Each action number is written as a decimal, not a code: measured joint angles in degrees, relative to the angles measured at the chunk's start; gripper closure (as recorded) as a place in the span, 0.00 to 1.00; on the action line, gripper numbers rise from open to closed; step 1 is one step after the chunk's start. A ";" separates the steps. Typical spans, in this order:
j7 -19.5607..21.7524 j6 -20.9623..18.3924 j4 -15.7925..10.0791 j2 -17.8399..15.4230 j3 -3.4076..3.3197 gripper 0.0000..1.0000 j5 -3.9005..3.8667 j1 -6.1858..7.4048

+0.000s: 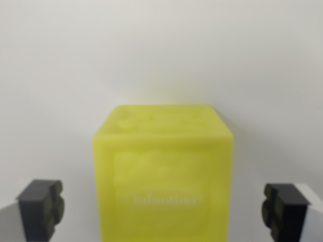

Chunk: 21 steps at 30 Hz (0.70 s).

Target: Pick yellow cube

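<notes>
A yellow cube [162,174] fills the lower middle of the wrist view, close and blurred, resting on a white surface [161,55]. Faint pale lettering shows on its near face. My gripper [162,209] is open, its jaws wide apart. One black fingertip [41,207] stands at the wrist view's left of the cube and the other black fingertip [283,210] at the wrist view's right. A gap of white surface shows between each fingertip and the cube's sides, so neither touches it. The cube's bottom is cut off by the frame edge.
Plain white surface extends all around and behind the cube, with only a soft shadow at the cube's far edge.
</notes>
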 joint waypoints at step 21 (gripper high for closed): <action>-13.91 4.44 2.58 7.16 -0.23 1.00 17.90 4.38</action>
